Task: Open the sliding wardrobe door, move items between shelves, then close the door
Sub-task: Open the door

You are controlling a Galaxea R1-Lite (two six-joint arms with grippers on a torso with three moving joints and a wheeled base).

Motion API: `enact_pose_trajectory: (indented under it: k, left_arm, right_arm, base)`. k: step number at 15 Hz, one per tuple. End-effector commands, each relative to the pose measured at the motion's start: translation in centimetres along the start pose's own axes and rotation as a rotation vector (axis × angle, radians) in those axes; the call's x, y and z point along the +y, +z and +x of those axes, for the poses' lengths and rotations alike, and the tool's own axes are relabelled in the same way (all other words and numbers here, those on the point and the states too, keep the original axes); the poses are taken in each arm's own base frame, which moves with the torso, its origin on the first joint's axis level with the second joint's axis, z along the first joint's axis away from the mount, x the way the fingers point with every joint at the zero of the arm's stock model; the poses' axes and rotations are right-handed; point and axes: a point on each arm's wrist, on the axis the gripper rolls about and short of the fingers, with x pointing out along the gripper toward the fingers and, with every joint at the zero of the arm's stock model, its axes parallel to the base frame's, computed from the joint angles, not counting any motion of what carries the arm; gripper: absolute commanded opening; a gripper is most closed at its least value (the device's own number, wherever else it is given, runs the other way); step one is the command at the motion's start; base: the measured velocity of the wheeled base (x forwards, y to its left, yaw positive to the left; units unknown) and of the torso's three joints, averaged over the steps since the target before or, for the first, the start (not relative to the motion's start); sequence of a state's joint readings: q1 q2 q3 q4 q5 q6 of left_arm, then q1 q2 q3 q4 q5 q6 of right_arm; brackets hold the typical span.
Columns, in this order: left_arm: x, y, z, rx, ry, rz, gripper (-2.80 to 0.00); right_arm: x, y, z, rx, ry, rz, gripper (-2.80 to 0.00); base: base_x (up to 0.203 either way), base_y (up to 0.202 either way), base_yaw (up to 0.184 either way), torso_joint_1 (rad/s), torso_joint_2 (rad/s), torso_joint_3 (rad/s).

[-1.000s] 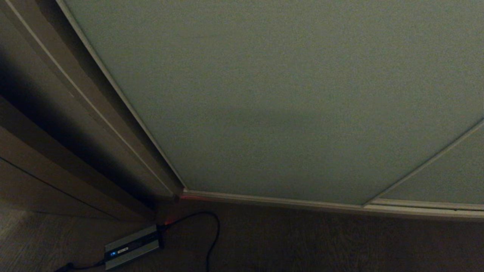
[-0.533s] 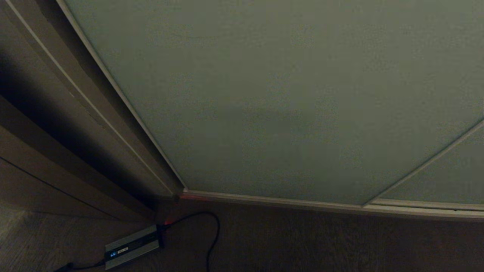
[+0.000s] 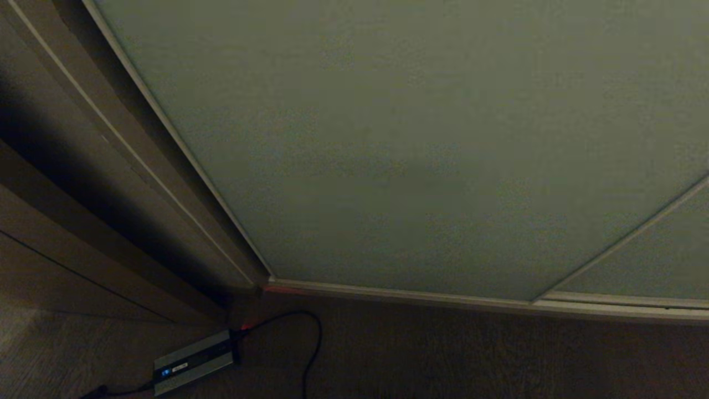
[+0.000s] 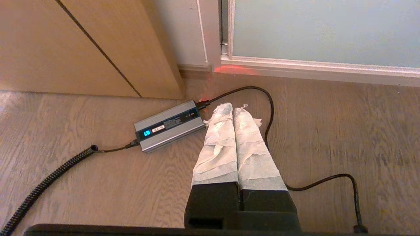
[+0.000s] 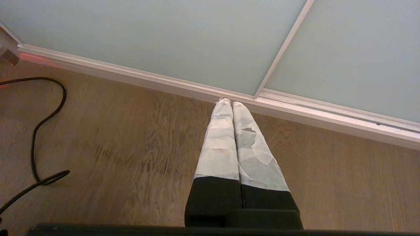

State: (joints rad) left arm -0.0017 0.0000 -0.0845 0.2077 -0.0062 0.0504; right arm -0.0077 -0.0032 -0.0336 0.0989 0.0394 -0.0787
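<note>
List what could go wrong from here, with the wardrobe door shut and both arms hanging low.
1. The power brick and its black cable lie on the floor by the sliding wardrobe door; driving closer could snag them.
2. The left gripper and right gripper are shut, and the door shows no handle, so a push on it may slip.

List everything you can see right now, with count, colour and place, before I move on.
sliding wardrobe door: one, matte grey-green with pale metal frame, shut, filling most of the head view.
second door panel: one, same grey-green, to the right of the first.
floor track: one, pale metal, under the doors.
wood side panel: one, light brown, left of the door.
power adapter: one, silver and black with a blue display, on the floor near the door's left corner.
cables: black, running from the adapter's two ends.
floor: brown wood grain.
left gripper: shut, empty, above the floor beside the adapter.
right gripper: shut, empty, near the track.
</note>
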Motion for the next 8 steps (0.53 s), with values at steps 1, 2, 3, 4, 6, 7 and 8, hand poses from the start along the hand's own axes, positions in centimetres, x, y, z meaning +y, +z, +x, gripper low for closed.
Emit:
enact_pose_trajectory:
  k: [1,2,3,4,6,7,8]
  left_arm:
    - [0.0,-0.01,0.01,0.003,0.0,0.001,-2.8]
    - [0.0,-0.05,0.03,0.004,0.003,0.008,-2.8]
    - [0.0,0.02,0.05,-0.007,0.002,0.005,-2.8]
    - [0.01,0.14,0.14,-0.034,0.004,0.0,-2.8]
    - [0.02,0.19,0.59,-0.115,0.009,0.0,-2.8]
    - [0.03,0.4,0.66,-0.153,0.011,0.002,-2.8]
    - [0.01,-0.01,0.78,-0.125,0.011,0.004,-2.8]
  right_arm:
    - [0.0,0.0,0.01,0.002,0.001,-0.001,-2.8]
    - [0.0,0.0,0.01,0.002,0.001,-0.001,-2.8]
    - [0.0,0.0,0.01,0.002,0.001,-0.001,-2.8]
    - [0.0,0.0,0.01,0.002,0.001,-0.001,-2.8]
    - [0.0,0.0,0.01,0.002,0.001,0.001,-2.8]
    - [0.0,0.0,0.01,0.002,0.001,-0.001,-2.8]
    - [0.0,0.0,0.01,0.002,0.001,0.001,-2.8]
  base:
    - [0.0,0.0,0.0,0.0,0.0,0.0]
    - [0.0,0.0,0.0,0.0,0.0,0.0]
    - [0.0,0.0,0.0,0.0,0.0,0.0]
    - [0.0,0.0,0.0,0.0,0.0,0.0]
    - [0.0,0.0,0.0,0.0,0.0,0.0]
    - [0.0,0.0,0.0,0.0,0.0,0.0]
    - [0.0,0.0,0.0,0.0,0.0,0.0]
